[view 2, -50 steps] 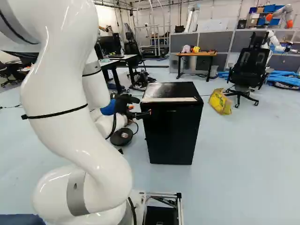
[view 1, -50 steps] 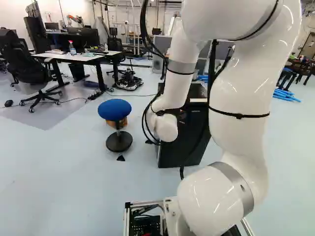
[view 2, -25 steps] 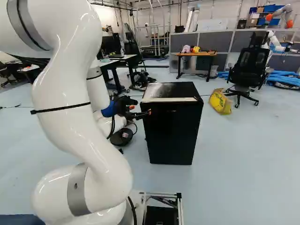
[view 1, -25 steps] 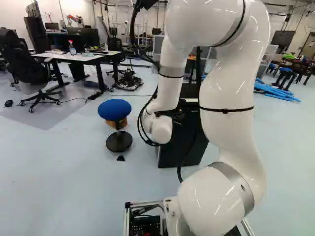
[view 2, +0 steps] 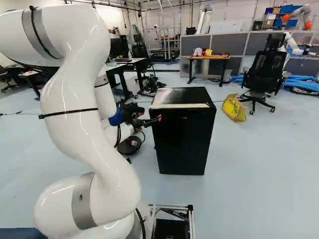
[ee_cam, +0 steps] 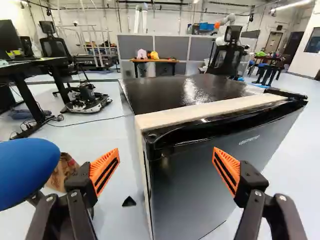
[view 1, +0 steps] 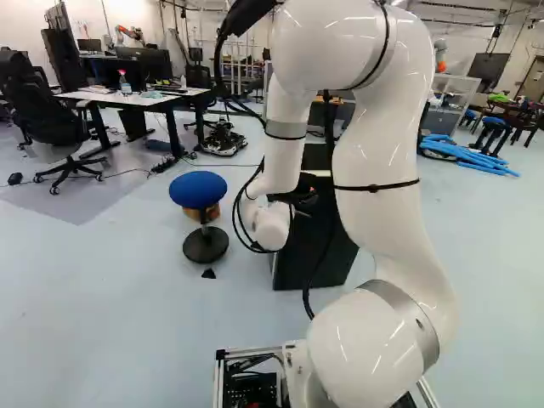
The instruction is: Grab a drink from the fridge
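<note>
Pale floor (view 1: 110,297); 1 white arm (view 1: 374,161) partly hides the fridge (view 1: 293,263).

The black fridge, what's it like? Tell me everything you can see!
The fridge is a short box standing upright on the pale floor. Its black top is shiny, with a cream strip along the front. Below that is a dark, smooth door with a glossy black rim across its upper edge. The door looks shut, so the inside is hidden. The open gripper is close in front; I can't tell whether it touches.
</note>
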